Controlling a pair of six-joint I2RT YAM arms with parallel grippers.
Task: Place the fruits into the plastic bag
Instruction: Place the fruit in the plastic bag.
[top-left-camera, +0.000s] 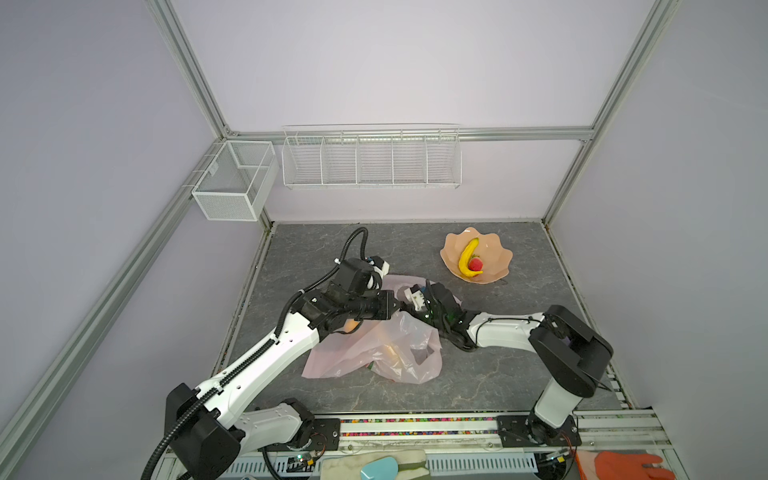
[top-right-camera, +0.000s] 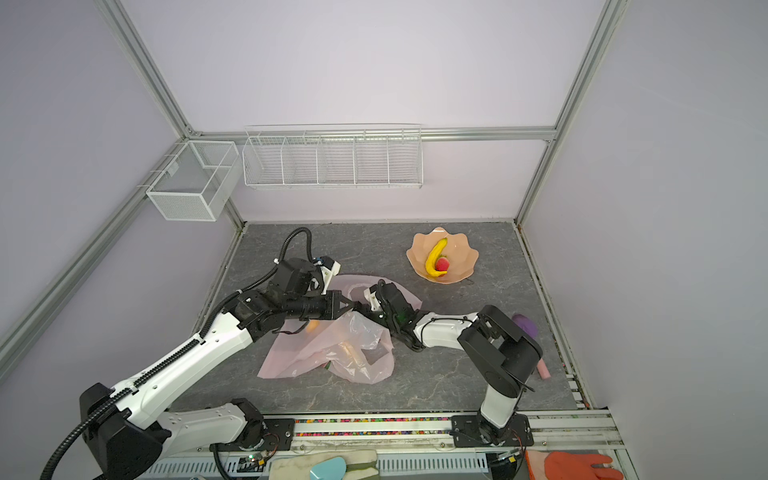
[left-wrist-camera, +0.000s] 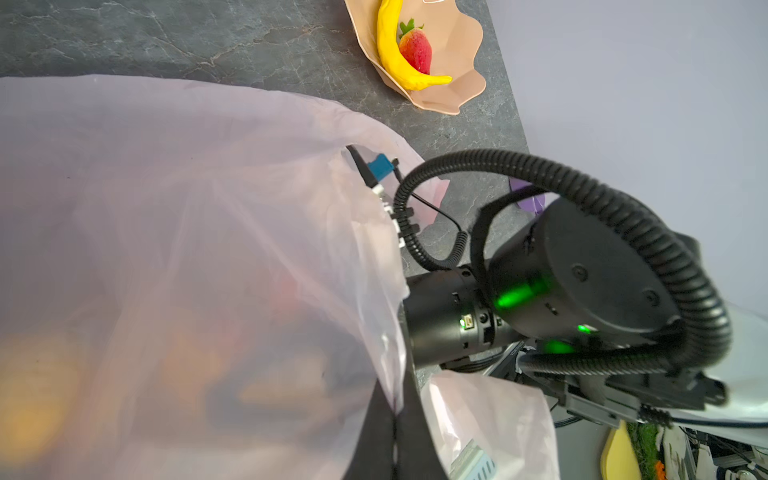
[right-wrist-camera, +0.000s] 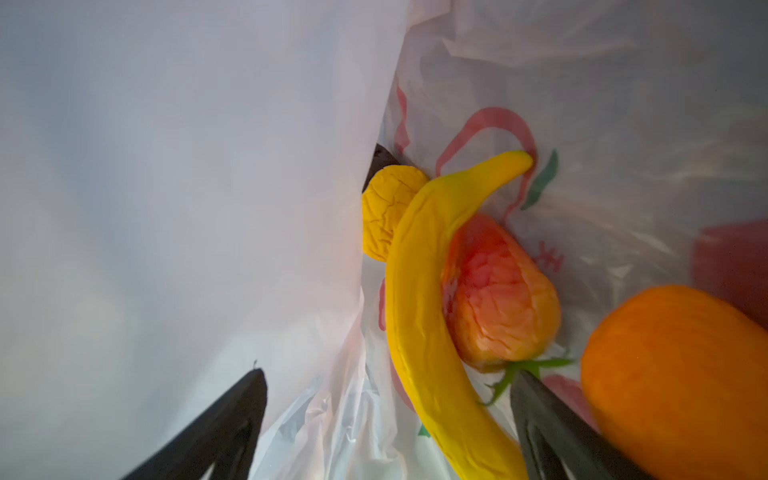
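The pale pink plastic bag (top-left-camera: 374, 345) (top-right-camera: 328, 349) lies crumpled mid-table. My left gripper (left-wrist-camera: 395, 411) (top-left-camera: 397, 305) is shut on the bag's rim and holds it raised. My right gripper (right-wrist-camera: 389, 374) is inside the bag (right-wrist-camera: 166, 208), open. A yellow banana (right-wrist-camera: 424, 291) lies loose between its fingers. Beside it rest a strawberry (right-wrist-camera: 503, 291), a tangerine (right-wrist-camera: 673, 374), a yellow pear (right-wrist-camera: 386, 208) and a dark fruit (right-wrist-camera: 380, 160). Another banana (top-left-camera: 467, 255) (left-wrist-camera: 390, 50) and a strawberry (top-left-camera: 476, 263) (left-wrist-camera: 415, 48) sit in the peach bowl (top-left-camera: 496, 249) at the back right.
A purple object (top-right-camera: 524, 324) and a small pink item (top-right-camera: 543, 370) lie near the right edge, behind my right arm. White wire baskets (top-left-camera: 370, 160) hang on the back wall and a mesh basket on the left wall. An orange glove (top-left-camera: 623, 465) lies below the front rail.
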